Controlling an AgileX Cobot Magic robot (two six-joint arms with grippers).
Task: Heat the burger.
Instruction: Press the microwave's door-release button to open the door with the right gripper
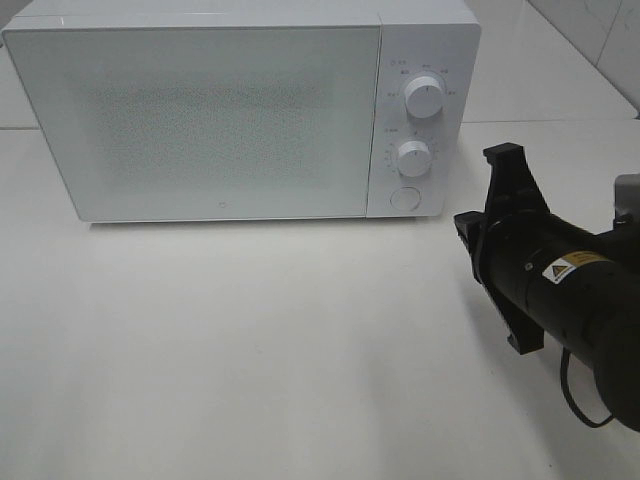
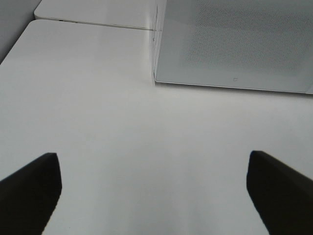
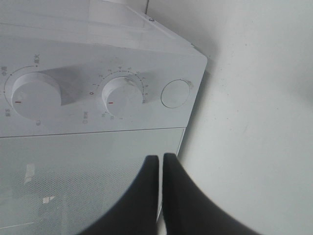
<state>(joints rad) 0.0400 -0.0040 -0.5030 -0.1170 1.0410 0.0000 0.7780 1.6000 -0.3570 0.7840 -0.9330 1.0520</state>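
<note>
Left gripper point(image 2: 151, 157) hangs spread wide and empty over the white table point(image 1: 250, 380), while the right gripper point(image 3: 160, 157), jaws pressed together on nothing, points at the front of the microwave point(image 1: 240, 115) near its round button point(image 3: 175, 93). The burger is out of sight, perhaps behind the closed frosted door point(image 3: 73, 171); an off-line push could miss the button or knock the lower dial point(image 3: 122, 95) beside it.

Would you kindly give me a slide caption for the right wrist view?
Right gripper, shut and empty, aimed at the closed white microwave near its round button.
</note>
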